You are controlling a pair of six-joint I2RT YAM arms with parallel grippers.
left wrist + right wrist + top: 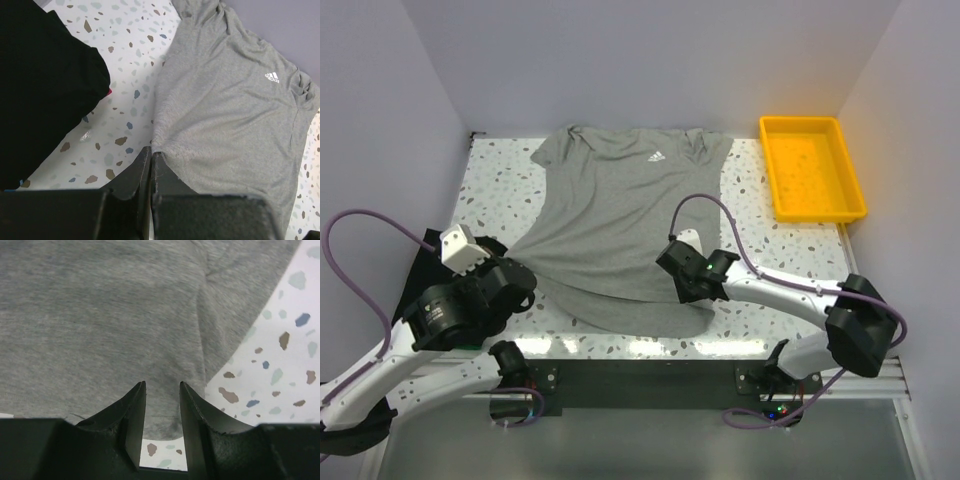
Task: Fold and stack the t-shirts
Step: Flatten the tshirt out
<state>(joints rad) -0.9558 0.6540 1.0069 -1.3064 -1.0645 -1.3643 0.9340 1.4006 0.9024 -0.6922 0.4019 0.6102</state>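
Observation:
A heather-grey t-shirt (620, 215) with a small white chest logo lies spread flat on the speckled table, collar at the far side. My left gripper (527, 282) is at its near-left hem corner. In the left wrist view, the left gripper (151, 151) is shut with the grey t-shirt's edge (220, 125) pinched at the tips. My right gripper (683, 288) is over the near-right hem. In the right wrist view, the right gripper (162, 385) is open with the grey fabric (100, 315) between the fingers. A folded black t-shirt (40, 85) lies at the left (425, 252). No green shirt shows.
A yellow plastic tray (775, 170) stands at the far right of the table. White walls close in the left, back and right sides. A dark rail (640, 375) with the arm bases runs along the near edge.

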